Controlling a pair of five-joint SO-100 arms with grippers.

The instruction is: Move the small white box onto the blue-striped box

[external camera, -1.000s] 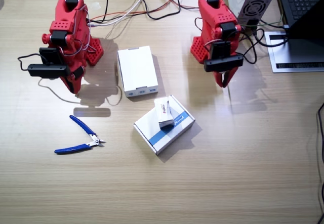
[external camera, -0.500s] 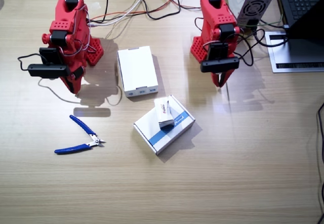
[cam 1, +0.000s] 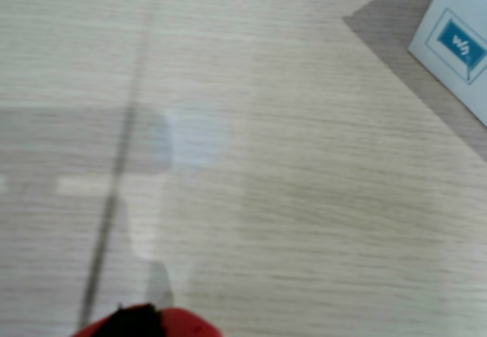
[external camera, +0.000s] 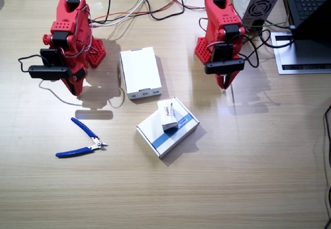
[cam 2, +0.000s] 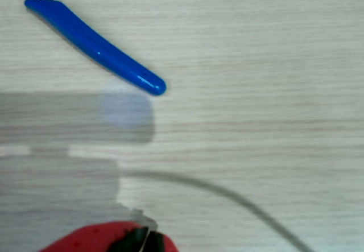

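small white box (external camera: 167,115) resting on top of the blue-striped box (external camera: 168,127), mid-table, well apart from both grippers. left gripper (external camera: 225,84) pointing down at bare wood, jaws together, holding nothing. right gripper (external camera: 75,88) likewise pinched closed and empty. red lettering on the small box too small to read. blue square logo on the striped box's corner (cam 1: 457,42) visible in a wrist view only; blue cutter handle (cam 2: 94,46) in another.

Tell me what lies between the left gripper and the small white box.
Only bare table: the fixed view shows nothing between the left gripper and the small white box on the blue-striped box.
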